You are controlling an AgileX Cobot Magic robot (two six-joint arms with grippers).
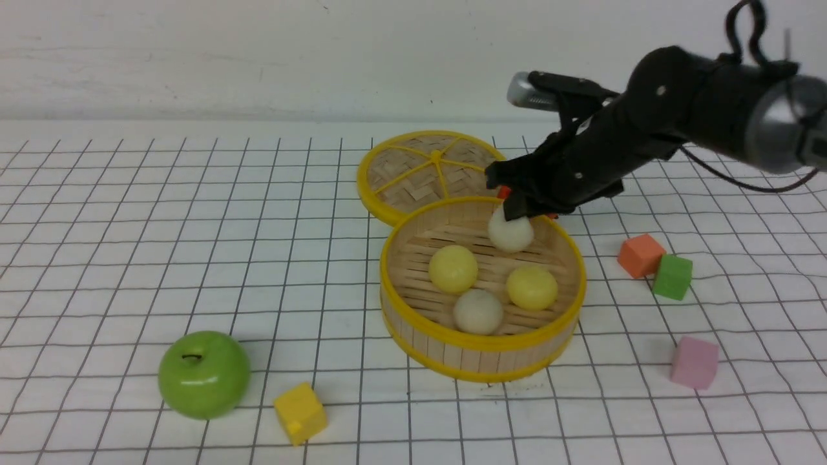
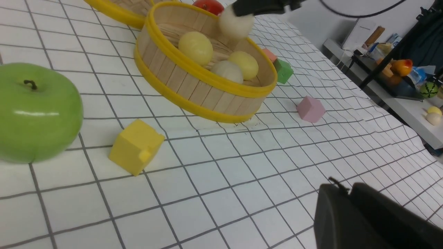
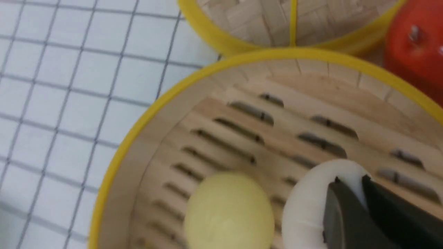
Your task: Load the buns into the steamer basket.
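The steamer basket (image 1: 481,345) stands mid-table and holds two pale yellow buns (image 1: 453,268) (image 1: 532,287) and a beige-white bun (image 1: 478,311). My right gripper (image 1: 517,210) is shut on the fourth bun, a white one (image 1: 510,232), just above the basket's far side. In the right wrist view the jaws (image 3: 349,180) pinch into this white bun (image 3: 308,204), next to a yellow bun (image 3: 228,211) on the slatted floor. My left gripper (image 2: 342,186) is shut and empty, well above the table near its front edge; it is out of the front view.
The flat woven lid (image 1: 420,168) lies behind the basket, with a red apple (image 3: 415,45) beside it. A green apple (image 1: 203,374) and a yellow cube (image 1: 300,412) sit front left. Orange (image 1: 639,255), green (image 1: 672,276) and pink (image 1: 694,361) cubes sit right of the basket.
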